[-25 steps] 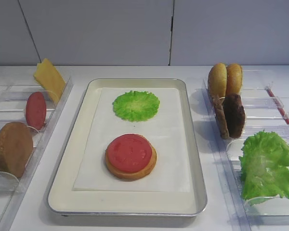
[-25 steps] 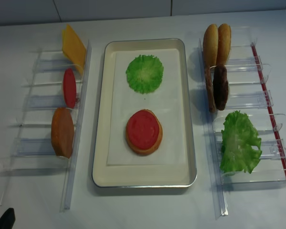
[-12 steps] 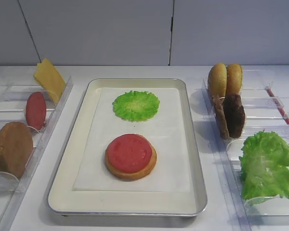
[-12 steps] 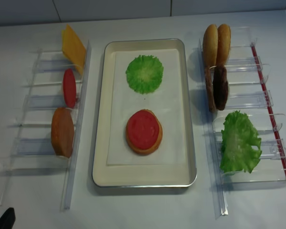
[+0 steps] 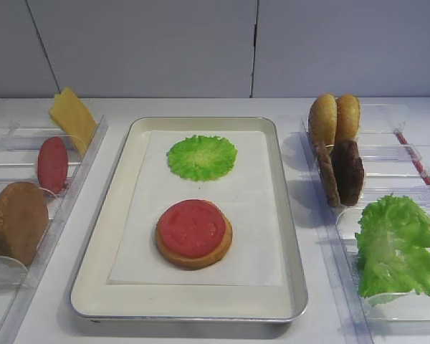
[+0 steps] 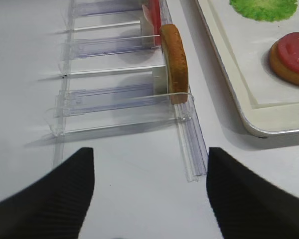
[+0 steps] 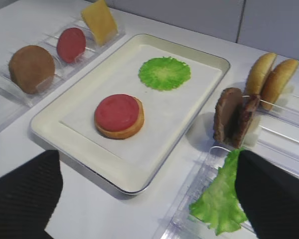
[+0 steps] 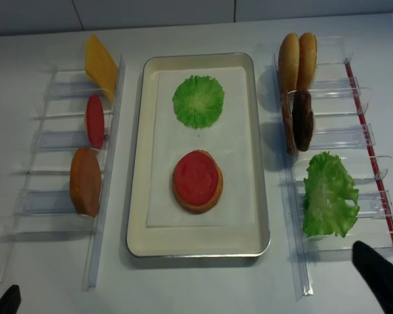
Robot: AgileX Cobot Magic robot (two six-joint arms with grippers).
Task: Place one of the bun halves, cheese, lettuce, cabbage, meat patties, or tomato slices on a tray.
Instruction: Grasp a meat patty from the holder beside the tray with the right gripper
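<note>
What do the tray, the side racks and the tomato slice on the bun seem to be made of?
Tray: metal by the look, with a shiny silver rim, cream inside, and a matte white paper liner.
Racks: clear hard plastic; the table shows through.
Tomato slice: probably moulded plastic or rubber, being even pinkish-red, smooth and seedless. The bun half under it looks equally artificial.

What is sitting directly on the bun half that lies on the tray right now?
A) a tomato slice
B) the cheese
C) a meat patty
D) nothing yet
A: a pinkish-red tomato slice lies flat on the bun half on the tray; the meat patties and the cheese stand in the side racks.
</note>
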